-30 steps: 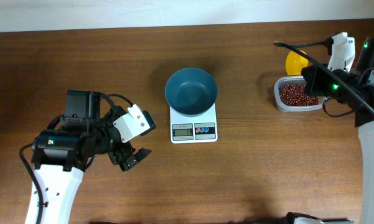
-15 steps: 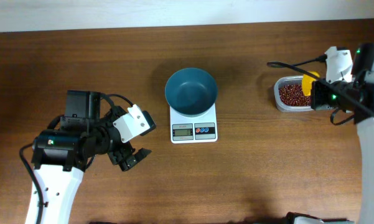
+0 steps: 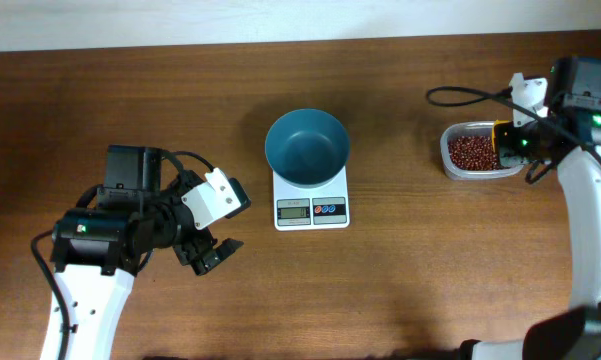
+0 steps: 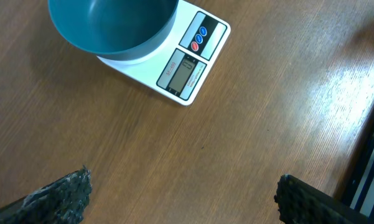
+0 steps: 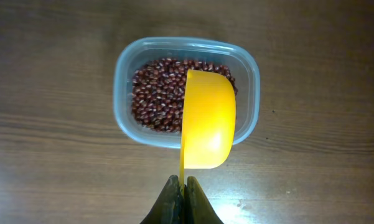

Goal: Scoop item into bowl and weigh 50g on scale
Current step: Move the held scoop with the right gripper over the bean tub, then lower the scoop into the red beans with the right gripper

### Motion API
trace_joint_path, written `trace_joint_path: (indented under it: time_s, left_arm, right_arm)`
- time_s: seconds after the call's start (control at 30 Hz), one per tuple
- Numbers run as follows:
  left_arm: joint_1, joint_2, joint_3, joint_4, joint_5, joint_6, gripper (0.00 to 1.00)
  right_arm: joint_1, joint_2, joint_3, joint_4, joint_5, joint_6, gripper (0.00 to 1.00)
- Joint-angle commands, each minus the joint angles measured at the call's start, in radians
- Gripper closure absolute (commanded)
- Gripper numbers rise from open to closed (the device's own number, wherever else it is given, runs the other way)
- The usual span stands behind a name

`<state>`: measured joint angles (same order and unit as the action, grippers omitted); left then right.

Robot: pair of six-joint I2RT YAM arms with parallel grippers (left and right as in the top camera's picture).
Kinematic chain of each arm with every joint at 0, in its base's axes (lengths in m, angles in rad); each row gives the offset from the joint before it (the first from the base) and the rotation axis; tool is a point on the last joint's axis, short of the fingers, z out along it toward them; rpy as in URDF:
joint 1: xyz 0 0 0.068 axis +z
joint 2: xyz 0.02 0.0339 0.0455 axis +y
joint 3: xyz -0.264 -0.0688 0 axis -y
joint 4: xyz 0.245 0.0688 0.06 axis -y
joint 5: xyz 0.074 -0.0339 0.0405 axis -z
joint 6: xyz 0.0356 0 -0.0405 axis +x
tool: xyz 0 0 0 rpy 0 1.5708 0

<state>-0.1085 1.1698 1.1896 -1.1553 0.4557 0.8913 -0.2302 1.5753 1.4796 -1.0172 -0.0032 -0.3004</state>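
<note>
**Right tool.** I am clenching my right tool (image 5: pixel 183 186) on the thin handle of the yellow scoop (image 5: pixel 208 121). The jaws are pressing together on it with no gap showing.

**Governing relation.** The scoop's long axis is running straight out ahead of the fingertips. The beans (image 5: pixel 155 99) are lying directly ahead of and below the tool, inside the clear tub (image 5: pixel 249 81). The tub's long side is lying across the scoop's axis. The cup is hanging over the right half of the tub, so most of the heap is sitting to the left of the cup. The cup appears rolled onto its edge. I cannot tell whether it is touching the beans.

**Judgement.** The coming move is likely calling for a dip and a sweep leftward through the heap, not a push farther forward, where the far rim is close.

**Destination.** The teal bowl (image 3: pixel 307 147) is standing on the white scale (image 3: pixel 311 209), well apart from the right tool, to the left of the tub. It is looking empty, so no weighing is under way yet.

**Left tool.** My left tool (image 4: pixel 183 198) is released, fingers spread wide, grasping nothing and hovering over the bare worktop (image 3: pixel 430 280). The scale is lying ahead of it, toward the middle of the worktop. The left tool is the nearer one to the scale, but the right tool is the one positioned at the beans.
</note>
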Motion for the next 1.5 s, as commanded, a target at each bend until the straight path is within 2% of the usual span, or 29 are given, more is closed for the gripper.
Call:
trace_joint_path:
  time_s: [0.0, 0.67, 0.97, 1.47]
  left_arm:
    - [0.006, -0.007, -0.001, 0.002, -0.001, 0.012, 0.01]
    - [0.006, -0.007, -0.001, 0.002, -0.001, 0.012, 0.01]
    - [0.006, -0.007, -0.001, 0.002, 0.0, 0.012, 0.01]
    - [0.006, -0.007, -0.001, 0.002, 0.0, 0.012, 0.01]
  right_arm:
    - [0.001, 0.062, 0.006, 0.011, 0.071, -0.011, 0.96]
    - [0.001, 0.217, 0.005, 0.159, 0.155, -0.036, 0.96]
    - [0.001, 0.266, 0.004, 0.137, 0.206, -0.04, 0.96]
    - [0.001, 0.283, -0.002, 0.133, 0.165, -0.04, 0.96]
